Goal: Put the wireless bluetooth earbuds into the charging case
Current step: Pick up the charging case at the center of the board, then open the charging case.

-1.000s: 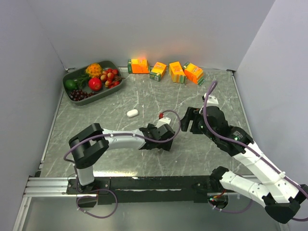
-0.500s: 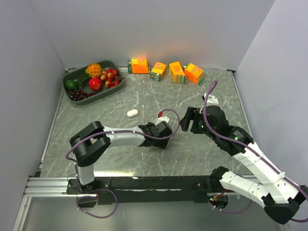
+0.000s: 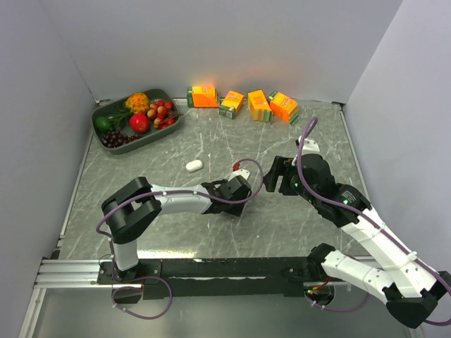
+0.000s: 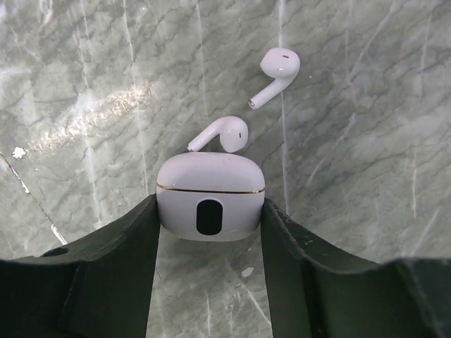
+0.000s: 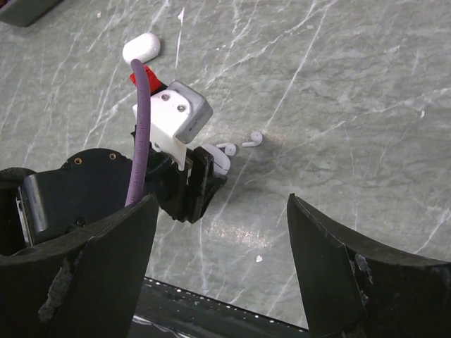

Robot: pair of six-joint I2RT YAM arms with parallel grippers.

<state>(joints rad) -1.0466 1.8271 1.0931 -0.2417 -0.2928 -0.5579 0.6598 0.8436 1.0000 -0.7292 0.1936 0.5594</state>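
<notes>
— At mid-table, what was seen to be altered over the last second?
— The left gripper (image 4: 210, 205) was shifted slightly. Its jaws, spread wide a second before, were brought in until the charging case (image 4: 210, 184) was clamped between them, one finger against each side. The right gripper (image 5: 220, 211) was left unmoved to the right, jaws wide apart with nothing between them.
— What was meant by that for the task?
— The case was judged to be steadied but not opened: its lid was shut along the gold seam. Both wireless bluetooth earbuds (image 4: 225, 134) were found outside it on the marble table (image 3: 176, 144), one just past the case on the side toward the right arm, the other (image 4: 277, 69) a little beyond that. Nothing had been inserted.
— Could any brand or writing be read?
— None could. Only a dark oval window was shown on the case front, and the print on the orange juice cartons (image 3: 243, 103) at the far edge was too small to be read.
</notes>
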